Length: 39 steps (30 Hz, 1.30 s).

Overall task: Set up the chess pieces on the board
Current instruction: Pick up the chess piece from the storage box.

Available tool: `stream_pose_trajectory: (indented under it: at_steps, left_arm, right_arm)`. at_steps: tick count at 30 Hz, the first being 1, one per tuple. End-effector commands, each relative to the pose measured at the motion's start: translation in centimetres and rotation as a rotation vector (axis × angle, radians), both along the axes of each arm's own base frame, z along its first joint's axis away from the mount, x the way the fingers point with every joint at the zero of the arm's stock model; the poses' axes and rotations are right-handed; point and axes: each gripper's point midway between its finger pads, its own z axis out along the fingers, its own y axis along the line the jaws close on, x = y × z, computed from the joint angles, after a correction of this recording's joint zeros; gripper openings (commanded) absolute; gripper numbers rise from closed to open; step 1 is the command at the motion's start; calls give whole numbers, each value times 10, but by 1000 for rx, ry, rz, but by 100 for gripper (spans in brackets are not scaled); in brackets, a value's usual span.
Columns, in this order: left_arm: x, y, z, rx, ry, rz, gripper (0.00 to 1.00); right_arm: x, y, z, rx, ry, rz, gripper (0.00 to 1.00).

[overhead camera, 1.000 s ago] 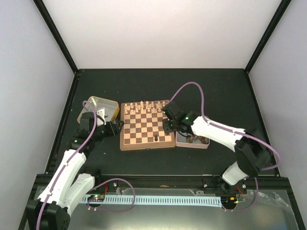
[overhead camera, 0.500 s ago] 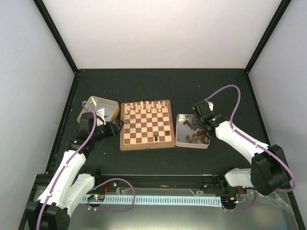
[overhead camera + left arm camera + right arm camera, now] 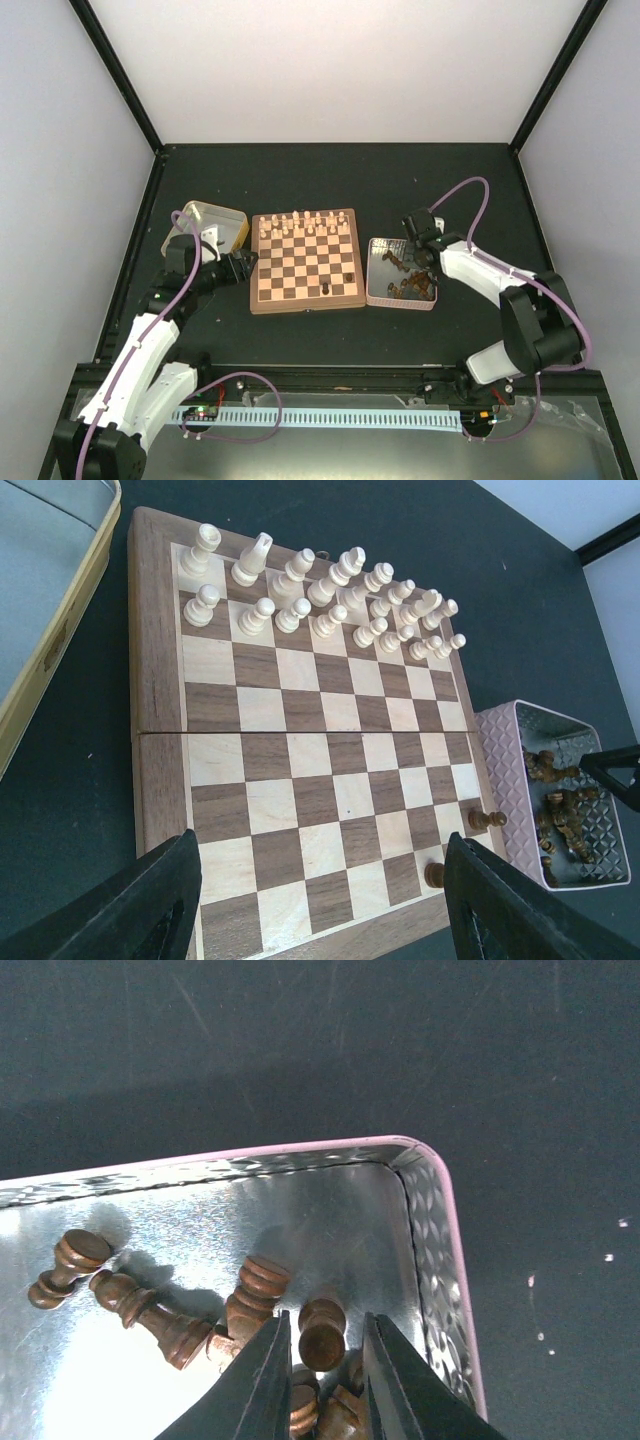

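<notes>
The board [image 3: 300,270] [image 3: 300,770] lies mid-table. Pale pieces [image 3: 300,222] [image 3: 320,590] fill its two far rows. Two dark chess pieces stand on its near right squares [image 3: 326,289] [image 3: 348,279], also in the left wrist view [image 3: 433,874] [image 3: 487,819]. More dark pieces lie loose in the silver tin [image 3: 375,290] [image 3: 440,1220] right of the board. My right gripper [image 3: 420,250] [image 3: 325,1360] is down in that tin, jaws narrowly apart on either side of one dark piece [image 3: 322,1335] with slim gaps showing. My left gripper [image 3: 243,268] [image 3: 320,910] hangs open at the board's left edge, holding nothing.
A gold tin [image 3: 205,225] [image 3: 60,630] stands left of the board, beside my left arm. The silver tin's pink rim and walls surround my right fingers [image 3: 270,1380]. Black frame posts border the dark table.
My right arm swung from the board's right edge to the silver tin, leaving a second dark piece on the board, and its jaws have narrowed around a piece. The left arm stayed still.
</notes>
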Motion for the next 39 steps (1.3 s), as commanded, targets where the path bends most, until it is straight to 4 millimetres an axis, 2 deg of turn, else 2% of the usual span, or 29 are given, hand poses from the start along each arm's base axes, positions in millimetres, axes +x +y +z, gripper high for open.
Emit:
stream_pose_trajectory:
  at_steps: [1,14,18,23,31,39]
  left_arm:
    - [-1,-3,10,-6,-27,-18,68]
    - [-2,-2,8,-2,-24,-15,69]
    - [-1,-2,8,-2,-24,-14,68]
    - [-1,-2,8,-1,-24,-16,69]
    - [0,-3,10,-4,-32,-14,69]
    - [1,-4,9,-11,-22,-16,69]
  right_arm:
    - [12,2,3,10,-17,-9,22]
    - [9,1,-20,-15,51,-13,19]
    - [13,1,-17,-22,35,-7,13]
    - [18,1,-6,-30,0,6,7]
    - [14,9,26,38,-59,48,7]
    - [10,32,49,177,-87,117,8]
